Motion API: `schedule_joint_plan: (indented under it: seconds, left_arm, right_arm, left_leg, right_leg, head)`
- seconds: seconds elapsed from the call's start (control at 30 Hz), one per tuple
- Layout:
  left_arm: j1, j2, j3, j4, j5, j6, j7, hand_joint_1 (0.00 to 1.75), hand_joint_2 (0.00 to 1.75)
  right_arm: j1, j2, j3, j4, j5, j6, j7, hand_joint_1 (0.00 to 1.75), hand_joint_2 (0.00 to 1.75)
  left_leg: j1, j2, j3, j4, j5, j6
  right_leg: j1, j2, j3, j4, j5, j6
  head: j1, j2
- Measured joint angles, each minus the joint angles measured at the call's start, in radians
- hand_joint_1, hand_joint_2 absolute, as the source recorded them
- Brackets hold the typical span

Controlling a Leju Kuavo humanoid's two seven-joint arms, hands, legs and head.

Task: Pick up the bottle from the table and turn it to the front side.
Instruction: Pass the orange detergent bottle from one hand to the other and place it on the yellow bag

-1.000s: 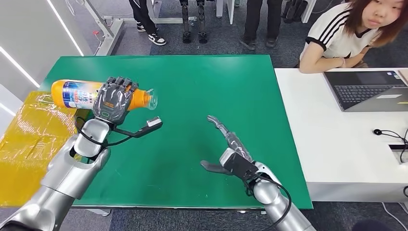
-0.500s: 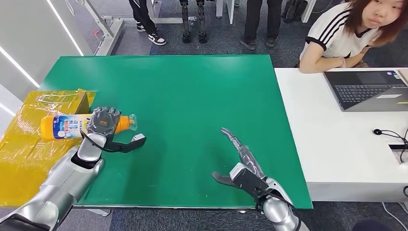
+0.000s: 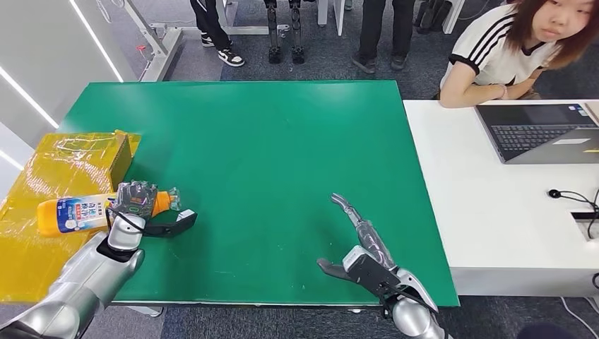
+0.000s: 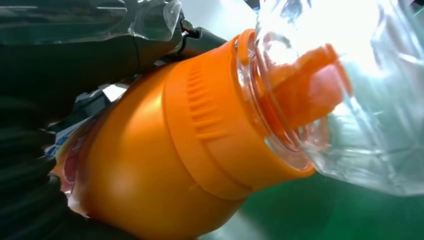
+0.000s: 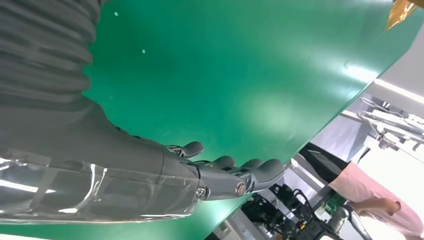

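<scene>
An orange bottle (image 3: 74,212) with a blue and white label and a clear cap lies on its side in my left hand (image 3: 135,198), near the table's left edge over the yellow sheet. My left hand grips it around the neck end. Close up in the left wrist view, the bottle's orange shoulder (image 4: 165,150) and clear cap (image 4: 350,95) show beside my dark fingers (image 4: 30,200). My right hand (image 3: 360,244) hovers over the green table (image 3: 282,141) near its front edge, fingers stretched out and holding nothing. In the right wrist view my right hand (image 5: 220,175) is spread above the green surface.
A yellow wrapped box (image 3: 92,155) and yellow sheet (image 3: 28,240) sit at the table's left edge. A white desk (image 3: 487,205) with a laptop (image 3: 544,131) stands to the right, where a person (image 3: 516,49) sits. Other people's legs (image 3: 282,28) stand beyond the table.
My left hand has carried the bottle down and toward me, from above the table's left side to near the front left edge. My right hand has drawn back toward the front edge.
</scene>
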State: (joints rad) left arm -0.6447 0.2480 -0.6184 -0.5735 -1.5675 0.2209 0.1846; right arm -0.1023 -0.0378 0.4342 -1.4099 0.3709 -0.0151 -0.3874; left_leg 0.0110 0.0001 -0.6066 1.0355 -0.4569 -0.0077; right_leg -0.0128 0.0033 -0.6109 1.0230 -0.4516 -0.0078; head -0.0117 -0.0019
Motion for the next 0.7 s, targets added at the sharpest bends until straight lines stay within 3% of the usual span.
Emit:
schedule_joint_plan:
  seconds: [0.07,0.3,0.47,0.7]
  left_arm:
    - [0.001,0.001,0.0,0.003,0.0,0.015,-0.013,0.0,1.75]
    - [0.02,0.005,-0.004,0.007,0.0,0.189,-0.077,0.0,1.75]
    - [0.024,0.001,-0.004,0.007,0.0,0.209,-0.1,0.0,1.75]
    - [0.04,-0.01,0.003,0.0,0.036,0.264,-0.203,0.0,1.75]
  right_arm:
    - [0.0,0.0,0.0,-0.002,0.004,0.003,0.001,0.0,1.75]
    - [-0.001,0.001,0.0,-0.021,0.022,0.019,-0.003,0.0,1.75]
    - [-0.001,0.001,0.0,-0.035,0.024,0.02,-0.002,0.0,1.75]
    - [-0.001,0.001,0.0,-0.037,0.017,0.03,-0.001,0.0,1.75]
  left_leg:
    - [0.0,0.0,0.0,0.0,0.0,0.0]
    - [0.0,0.0,0.0,0.0,0.0,0.0]
    - [0.0,0.0,0.0,0.0,0.0,0.0]
    - [0.0,-0.001,0.0,0.0,0.0,0.0]
  right_leg:
    - [0.0,0.0,0.0,0.0,0.0,0.0]
    - [0.0,-0.001,0.0,0.0,0.0,0.0]
    - [0.0,-0.001,0.0,0.0,0.0,0.0]
    - [0.0,-0.001,0.0,0.0,0.0,0.0]
  head:
    - [0.0,0.0]
    - [0.0,0.0]
    - [0.0,0.0]
    - [0.0,0.0]
